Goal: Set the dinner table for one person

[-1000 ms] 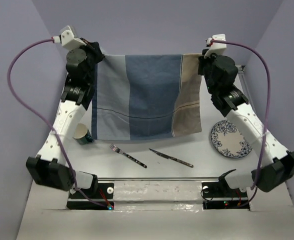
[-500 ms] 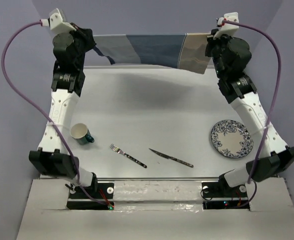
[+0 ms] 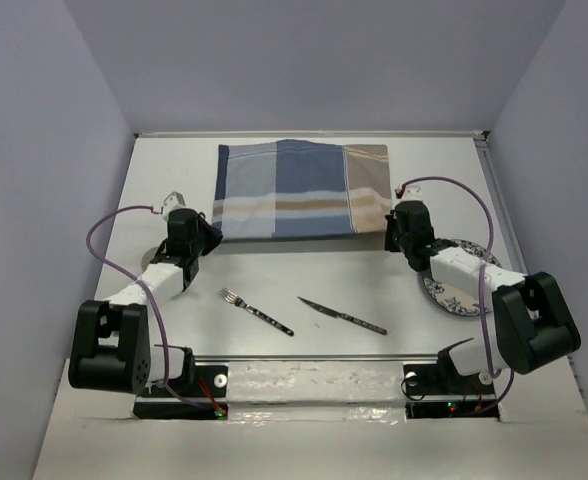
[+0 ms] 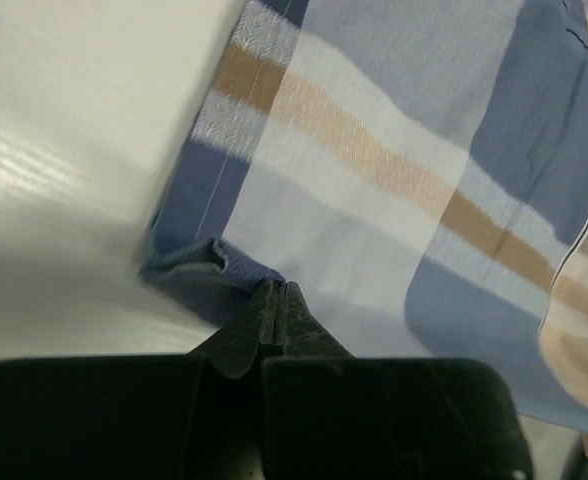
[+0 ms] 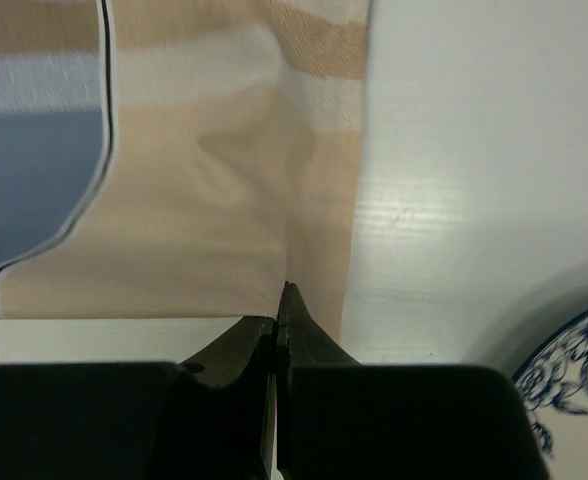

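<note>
Left claw and right claw are each clamped on a near corner of the placemat, its near edge held up above the bench

Three plain lilac walls close the space in: a back wall, a left wall and a right wall. The two side walls spread apart toward where I stand. Between them lies a white, matte tabletop, running right up to the foot of the back wall. Along its near edge a silvery, crinkled strip lies crosswise, and nearer still sits a pale flat board. The light is soft and even, and shadows are faint. Seen close up, the tabletop has a dull sheen with fine streaks.
</note>
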`<state>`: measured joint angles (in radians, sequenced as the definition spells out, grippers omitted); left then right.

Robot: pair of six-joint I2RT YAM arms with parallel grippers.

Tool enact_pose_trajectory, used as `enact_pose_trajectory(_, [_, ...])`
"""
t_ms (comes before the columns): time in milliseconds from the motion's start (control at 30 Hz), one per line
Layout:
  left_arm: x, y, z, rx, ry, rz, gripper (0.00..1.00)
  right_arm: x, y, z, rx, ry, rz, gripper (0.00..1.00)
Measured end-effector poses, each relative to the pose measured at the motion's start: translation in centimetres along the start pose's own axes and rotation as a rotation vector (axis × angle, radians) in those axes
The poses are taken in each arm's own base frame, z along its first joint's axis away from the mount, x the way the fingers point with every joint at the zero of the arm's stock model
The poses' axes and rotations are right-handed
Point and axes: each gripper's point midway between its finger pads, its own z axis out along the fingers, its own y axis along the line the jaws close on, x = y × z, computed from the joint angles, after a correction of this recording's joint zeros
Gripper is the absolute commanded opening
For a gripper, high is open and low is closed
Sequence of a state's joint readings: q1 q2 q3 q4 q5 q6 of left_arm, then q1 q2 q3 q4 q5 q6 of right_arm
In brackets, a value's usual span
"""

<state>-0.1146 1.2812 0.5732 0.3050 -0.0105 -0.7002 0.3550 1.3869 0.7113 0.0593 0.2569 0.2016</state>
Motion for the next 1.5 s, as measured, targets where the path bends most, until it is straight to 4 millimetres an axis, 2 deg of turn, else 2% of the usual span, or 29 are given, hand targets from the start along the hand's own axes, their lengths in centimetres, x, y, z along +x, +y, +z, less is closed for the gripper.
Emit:
enact_pose_trajectory(33, [1.2, 0.8, 0.0, -0.008, 0.021, -0.012, 0.01, 1.5, -0.1, 0.1, 0.002, 0.039, 0.024, 0.01])
enact_pose_trajectory(67, [2.1, 1.4, -0.1, -0.012, 0.034, -0.021, 0.08, 2.5, -0.1, 0.0, 0.005, 0.06, 0.051, 0.08])
enact_pose_trajectory(100, [2.6, 1.6, -0.3, -0.006, 0.034, -0.027, 0.12, 2.9, -0.2, -0.3, 0.006, 0.065, 0.066, 0.12])
enact_pose_trajectory(167, [2.6, 1.3, -0.8, 0.017, 0.019, -0.034, 0.27, 3.3, -0.3, -0.8, 0.009, 0.068, 0.11, 0.21])
enact_pose_trajectory(200, [2.3, 1.0, -1.3, 0.037, -0.003, -0.042, 0.49, 2.7, -0.2, -1.3, 0.005, 0.047, 0.135, 0.32])
enact_pose_trajectory(233, [1.8, 0.7, -1.6, 0.055, -0.025, -0.046, 0.58, 2.5, -0.3, -1.6, 0.008, 0.044, 0.158, 0.39])
enact_pose_trajectory(267, [1.2, 0.2, -2.1, 0.081, -0.053, -0.049, 0.65, 2.3, -0.3, -2.0, 0.011, 0.039, 0.184, 0.61])
enact_pose_trajectory(300, [0.8, -0.2, -2.7, 0.103, -0.075, -0.06, 0.73, 2.3, -0.4, -2.2, 0.012, 0.035, 0.204, 0.69])
enact_pose_trajectory(467, [-1.4, -2.0, -5.5, 0.198, -0.169, -0.067, 0.72, 3.4, -0.5, -3.9, -0.001, 0.065, 0.253, 0.74])
enact_pose_trajectory(600, [-3.2, -3.4, -7.6, 0.261, -0.239, -0.056, 0.69, 1.0, 0.4, -6.7, -0.089, -0.005, 0.279, 0.77])
enact_pose_trajectory(700, [-3.5, -3.8, -8.1, 0.272, -0.258, -0.043, 0.68, -1.0, 0.9, -8.2, -0.139, -0.067, 0.292, 0.77])
enact_pose_trajectory(833, [-2.1, -4.3, -7.5, 0.242, -0.214, -0.003, 0.68, -1.9, 1.2, -7.5, -0.131, -0.045, 0.264, 0.76])
enact_pose_trajectory(1000, [0.0, -6.0, -6.1, 0.198, -0.152, 0.085, 0.68, -2.2, 2.5, -4.3, -0.126, 0.037, 0.21, 0.71])
enact_pose_trajectory(1067, [0.7, -6.7, -6.1, 0.197, -0.136, 0.116, 0.67, -2.1, 3.7, -2.6, -0.135, 0.072, 0.181, 0.65])
enact_pose_trajectory(1100, [0.9, -7.0, -6.3, 0.204, -0.129, 0.127, 0.67, -1.9, 5.0, -1.6, -0.147, 0.092, 0.151, 0.62])
enact_pose_trajectory(1200, [0.3, -8.1, -7.3, 0.223, -0.131, 0.146, 0.67, -0.6, 10.9, -0.3, -0.241, 0.142, 0.019, 0.55])
enact_pose_trajectory(1233, [-0.3, -8.8, -7.9, 0.239, -0.141, 0.15, 0.67, 0.0, 13.5, -0.2, -0.287, 0.154, -0.026, 0.54])
enact_pose_trajectory(1300, [-2.1, -10.7, -9.9, 0.291, -0.17, 0.161, 0.68, 1.5, 18.4, -0.7, -0.383, 0.175, -0.111, 0.54])
enact_pose_trajectory(1400, [-6.0, -14.0, -14.3, 0.393, -0.248, 0.187, 0.7, 3.3, 23.2, -1.4, -0.468, 0.192, -0.188, 0.56])
enact_pose_trajectory(1500, [-9.2, -16.1, -18.1, 0.454, -0.33, 0.219, 0.71, 4.0, 27.2, -1.2, -0.511, 0.188, -0.232, 0.56])
